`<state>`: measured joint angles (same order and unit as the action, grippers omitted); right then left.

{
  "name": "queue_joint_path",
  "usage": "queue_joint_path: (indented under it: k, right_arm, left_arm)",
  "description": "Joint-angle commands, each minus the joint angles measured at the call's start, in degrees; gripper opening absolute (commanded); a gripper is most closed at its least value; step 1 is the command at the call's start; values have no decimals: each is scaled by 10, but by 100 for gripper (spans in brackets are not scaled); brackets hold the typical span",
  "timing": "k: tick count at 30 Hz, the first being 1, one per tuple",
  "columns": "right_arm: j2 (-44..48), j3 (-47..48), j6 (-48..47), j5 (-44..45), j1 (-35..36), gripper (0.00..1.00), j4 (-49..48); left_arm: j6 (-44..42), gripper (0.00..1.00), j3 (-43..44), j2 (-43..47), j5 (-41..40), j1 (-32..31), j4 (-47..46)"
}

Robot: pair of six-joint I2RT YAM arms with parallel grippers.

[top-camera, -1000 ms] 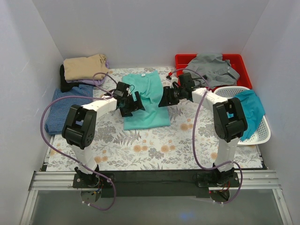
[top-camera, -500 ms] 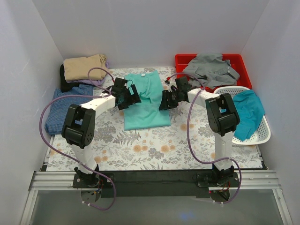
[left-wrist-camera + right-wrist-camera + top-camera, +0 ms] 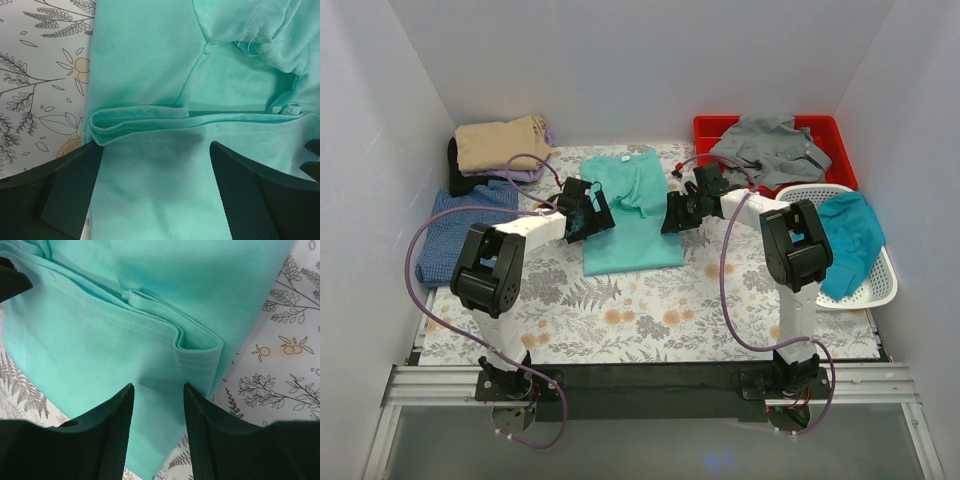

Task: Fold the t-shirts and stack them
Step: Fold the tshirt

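While flanking the mint t-shirt (image 3: 632,218), left gripper (image 3: 155,160) and right gripper (image 3: 158,390) hang low, jaws spread.

T-shirt (image 3: 638,240) on table (image 3: 650,312), centre

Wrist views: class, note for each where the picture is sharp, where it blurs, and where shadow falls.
Left wrist: mint green t-shirt weave and hem sharp, left fingers soft-edged, shadow below the fold. Right wrist: hem stitching crisp, right fingers blurred, shade between them.
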<state>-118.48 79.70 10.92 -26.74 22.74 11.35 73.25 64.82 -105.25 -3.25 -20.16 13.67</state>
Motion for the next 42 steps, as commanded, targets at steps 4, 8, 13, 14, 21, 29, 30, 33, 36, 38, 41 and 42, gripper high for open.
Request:
queue_joint_path:
  k: [4,8,13,14,21,29,30,33,36,38,41,42]
  right_arm:
    - [58,-10,-40,21,-4,54,-14]
    - [90,-19,-36,13,-8,56,-27]
    - [122,-49,-15,13,-12,57,-27]
    - [127,-71,-14,11,-14,57,-28]
    - [193,-181,5,-5,-24,57,-36]
    - [228,-253,27,-30,-27,57,-65]
    - [226,-256,31,-32,-27,57,-68]
    - [222,-275,46,-44,-29,57,-91]
    - [211,-290,66,-60,-31,57,-127]
    - [203,-295,76,-71,-33,56,-138]
    - [193,-299,90,-72,-36,56,-158]
    - [190,-298,94,-73,-37,56,-160]
  left_arm:
    - [-26,89,-8,47,-27,7,8]
    - [-29,91,4,79,3,6,3]
    - [-22,92,8,109,-3,6,39]
    - [-16,92,-3,116,-8,6,49]
    - [37,93,-148,212,-35,7,69]
    - [80,93,-268,295,14,7,13]
    - [79,93,-276,297,31,7,-3]
    - [80,93,-293,293,69,7,-28]
    - [80,93,-317,296,102,7,-74]
    - [78,94,-323,290,109,7,-91]
    - [75,94,-325,275,117,8,-111]
    - [76,94,-325,269,119,9,-115]
